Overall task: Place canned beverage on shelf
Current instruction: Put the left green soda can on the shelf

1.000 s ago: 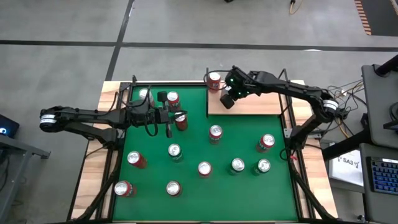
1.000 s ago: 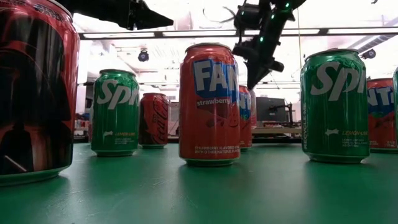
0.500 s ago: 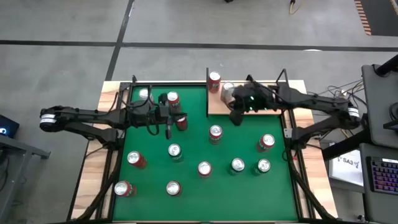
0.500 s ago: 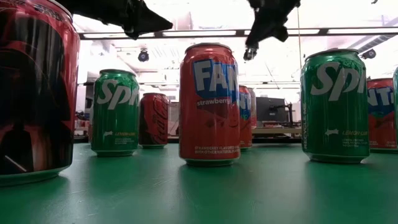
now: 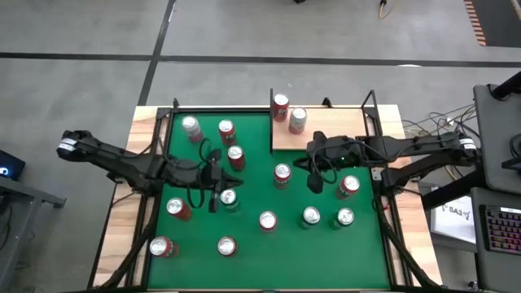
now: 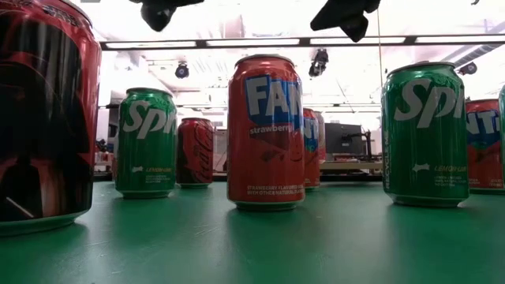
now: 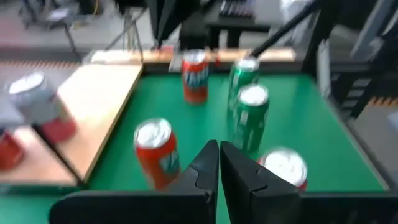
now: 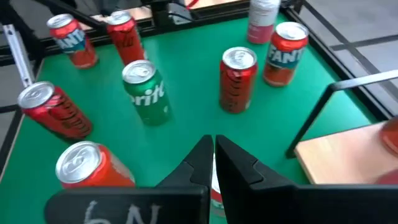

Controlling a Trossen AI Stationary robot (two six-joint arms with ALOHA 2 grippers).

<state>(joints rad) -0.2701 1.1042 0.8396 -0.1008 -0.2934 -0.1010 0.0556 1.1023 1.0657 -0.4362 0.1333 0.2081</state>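
Note:
The shelf, a pale wooden board, lies at the table's far edge, right of centre. Two cans stand upright on it: a red one and a pale one. Several more cans stand on the green felt, among them a red can and a green Sprite. My left gripper hovers shut over the felt left of centre, beside the Sprite can; its closed fingers hold nothing. My right gripper hovers shut just off the shelf's near edge, its fingers closed on nothing.
Cans crowd the felt: three near the far left, a row toward the near edge, two near the right. Black rods rim the shelf. In the low view a Fanta can stands close in front.
My right gripper has drawn back from over the shelf toward the near edge and now hangs over the felt; the pale can shows standing where it was. My left gripper has swung toward the near edge and rolled about its axis. Both stayed shut.

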